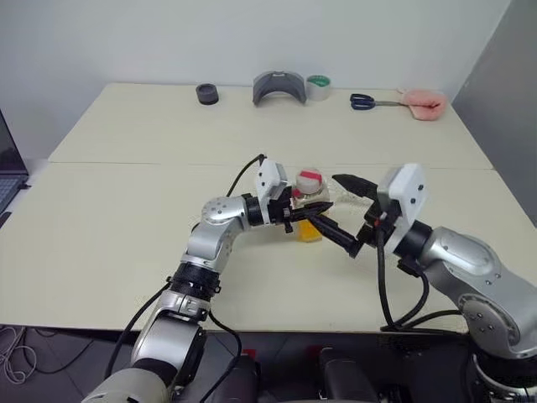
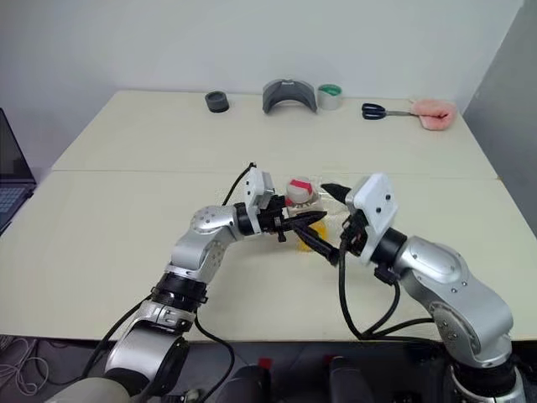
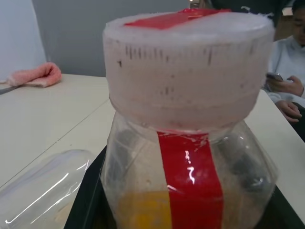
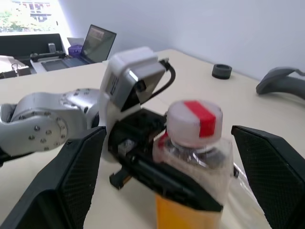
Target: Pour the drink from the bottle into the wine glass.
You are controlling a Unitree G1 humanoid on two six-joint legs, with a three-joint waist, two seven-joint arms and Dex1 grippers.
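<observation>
- Orange-yellow drink (image 4: pixel 177 212) fills the lower part of the clear plastic bottle (image 4: pixel 193 157), which is held upright in the air with its white cap (image 3: pixel 188 67) and red tape stripe (image 3: pixel 190 181) on, over the middle of the cream table (image 1: pixel 126 218).
- Left gripper (image 1: pixel 306 220) is clenched around the bottle's body, its black fingers (image 4: pixel 162 179) pressing the sides; it comes in from the bottle's nine o'clock in the head views.
- Right gripper (image 1: pixel 346 214) is spread wide and holds nothing, one finger (image 4: pixel 64 179) on each side of the bottle without touching it, at the bottle's three o'clock in the head views.
- Clear wine glass (image 3: pixel 43 186) shows as a curved transparent shape just beside the bottle; whether it stands or lies I cannot tell.
- Along the table's far edge, at twelve o'clock from the bottle: a black ring (image 1: pixel 207 94), a grey curved piece (image 1: pixel 279 86), a tape roll (image 1: pixel 319 86), blue-handled scissors (image 1: pixel 369 102) and a pink cloth (image 1: pixel 422 103).
- Laptop (image 4: pixel 97 40) sits on a desk off the table's nine o'clock side.
- Person (image 3: pixel 288 81) in white sits beyond the table, holding a phone.
</observation>
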